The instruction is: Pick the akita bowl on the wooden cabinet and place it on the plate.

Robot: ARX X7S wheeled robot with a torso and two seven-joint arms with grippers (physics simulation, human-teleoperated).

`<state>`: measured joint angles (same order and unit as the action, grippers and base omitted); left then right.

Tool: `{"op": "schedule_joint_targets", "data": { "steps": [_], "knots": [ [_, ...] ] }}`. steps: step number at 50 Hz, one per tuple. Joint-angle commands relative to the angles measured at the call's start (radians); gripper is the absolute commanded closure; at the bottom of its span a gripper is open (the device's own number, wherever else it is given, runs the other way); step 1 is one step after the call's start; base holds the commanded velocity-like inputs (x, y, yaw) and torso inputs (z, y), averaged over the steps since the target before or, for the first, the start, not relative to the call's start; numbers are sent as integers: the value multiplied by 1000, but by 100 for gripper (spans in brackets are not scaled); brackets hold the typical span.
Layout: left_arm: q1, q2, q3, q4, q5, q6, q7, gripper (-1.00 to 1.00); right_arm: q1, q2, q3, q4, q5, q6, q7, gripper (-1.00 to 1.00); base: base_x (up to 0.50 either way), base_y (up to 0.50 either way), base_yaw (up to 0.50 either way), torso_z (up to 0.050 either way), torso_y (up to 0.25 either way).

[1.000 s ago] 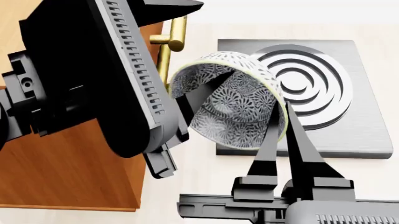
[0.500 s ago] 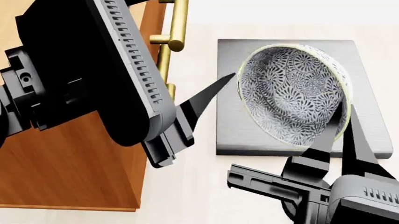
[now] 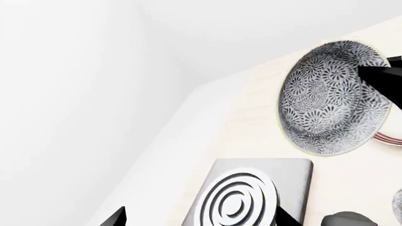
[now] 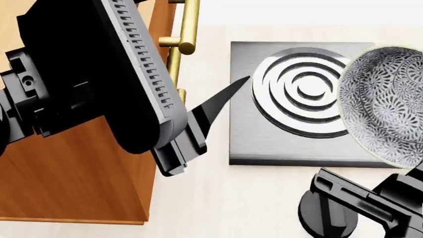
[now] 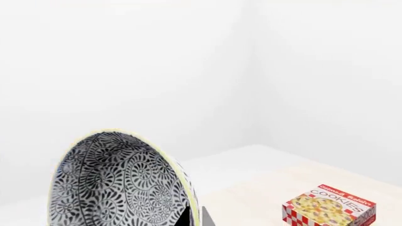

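The akita bowl (image 4: 387,106) hangs tilted in the air over the right edge of the grey stove (image 4: 297,99). My right gripper (image 5: 196,217) is shut on its rim, one finger inside (image 5: 180,215) and one outside. In the left wrist view the bowl (image 3: 333,99) shows its patterned inside, and a sliver of the red-ringed plate (image 3: 389,139) peeks out behind it. My left gripper (image 3: 201,221) is open and holds nothing. It hovers beside the wooden cabinet (image 4: 66,173), with one fingertip (image 4: 218,99) pointing at the stove.
The cabinet's brass handle (image 4: 188,29) sits close to the left arm. A red cookies box (image 5: 330,207) lies on the pale counter beyond the bowl. The right arm's dark body (image 4: 350,203) fills the lower right of the head view.
The bowl has left the left gripper's fingers. My right gripper carried it rightward across the stove. The left arm has stayed almost still.
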<state>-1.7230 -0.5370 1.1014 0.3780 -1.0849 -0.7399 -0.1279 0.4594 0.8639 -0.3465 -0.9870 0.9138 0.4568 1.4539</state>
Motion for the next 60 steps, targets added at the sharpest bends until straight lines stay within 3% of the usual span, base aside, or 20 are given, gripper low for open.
{"op": "schedule_joint_targets", "data": {
  "steps": [1, 34, 60],
  "knots": [
    [3, 0, 1, 2, 4, 2, 0, -100, -49, 37, 67, -26, -1, -41, 27, 100, 0, 0, 0, 0, 0],
    [4, 3, -1, 3, 2, 0, -1, -100, -172, 110, 189, -22, 27, -148, 32, 100, 0, 0, 0, 0, 0],
    [10, 5, 0, 2, 7, 4, 1, -100, -418, 157, 399, -17, 16, -275, 54, 100, 0, 0, 0, 0, 0]
  ]
}}
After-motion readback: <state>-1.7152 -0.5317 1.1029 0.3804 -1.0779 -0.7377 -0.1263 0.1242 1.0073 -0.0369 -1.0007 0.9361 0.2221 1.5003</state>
